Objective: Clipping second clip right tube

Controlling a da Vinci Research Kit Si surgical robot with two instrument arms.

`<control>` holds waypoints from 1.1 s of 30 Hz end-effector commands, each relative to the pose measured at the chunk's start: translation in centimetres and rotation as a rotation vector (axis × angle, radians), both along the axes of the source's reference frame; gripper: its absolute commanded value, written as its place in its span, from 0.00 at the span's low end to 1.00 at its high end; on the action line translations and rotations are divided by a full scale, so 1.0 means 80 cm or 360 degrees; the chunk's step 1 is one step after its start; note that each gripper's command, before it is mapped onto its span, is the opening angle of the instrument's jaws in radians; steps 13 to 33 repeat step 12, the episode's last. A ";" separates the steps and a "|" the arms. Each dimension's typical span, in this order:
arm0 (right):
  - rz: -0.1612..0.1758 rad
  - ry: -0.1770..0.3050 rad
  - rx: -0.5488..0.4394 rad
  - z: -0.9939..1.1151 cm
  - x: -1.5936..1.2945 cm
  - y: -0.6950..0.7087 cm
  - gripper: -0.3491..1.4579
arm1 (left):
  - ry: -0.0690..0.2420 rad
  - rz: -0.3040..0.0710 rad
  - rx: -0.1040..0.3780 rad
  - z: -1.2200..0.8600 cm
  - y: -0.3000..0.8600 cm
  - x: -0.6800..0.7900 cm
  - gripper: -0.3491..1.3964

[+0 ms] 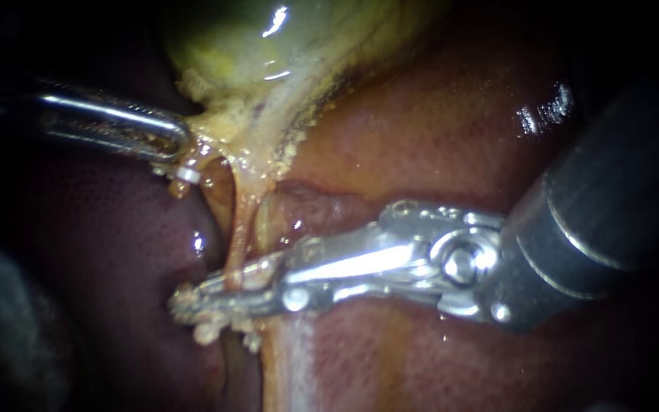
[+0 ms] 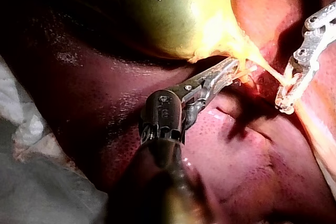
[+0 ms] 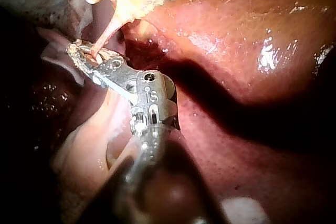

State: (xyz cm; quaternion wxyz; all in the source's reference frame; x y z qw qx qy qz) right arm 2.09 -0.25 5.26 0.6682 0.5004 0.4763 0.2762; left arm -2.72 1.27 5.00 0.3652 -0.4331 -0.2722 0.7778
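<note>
The right instrument [image 1: 219,294] comes into the endoscope view from about 3 o'clock and reaches across to a thin tube [image 1: 236,236], which hangs from the neck of the gallbladder [image 1: 253,46] at 12 o'clock and runs down toward 6 o'clock over the liver [image 1: 436,130]. Its jaws lie across the lower part of this tube, one on each side, with a gap still between them, so they look partly open around it; bits of yellowish fat stick to their tips. The right wrist view agrees: the strand slants down to the left into the still parted jaws ahead of the shaft. No clip shows between the jaws, so whether one sits there, or is already pressed home, cannot be told. The left instrument [image 1: 179,145] enters from about 9 o'clock, and its jaws are clamped on the fatty tissue at the gallbladder's neck, holding the tube taut. Just below its tip, toward 7 o'clock, sits a small pale piece [image 1: 189,174] that may be a clip, though it is too small to be sure. By the look of it the squeeze is under way; what would remain is to close the jaws fully, open them, draw back, and check that a clip sits squarely across the tube.
</note>
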 end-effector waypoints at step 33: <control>0.0000 0.0000 -0.0007 0.0006 0.0002 -0.0003 0.00 | 0.0000 0.0001 -0.0001 0.0002 0.0000 0.0000 0.00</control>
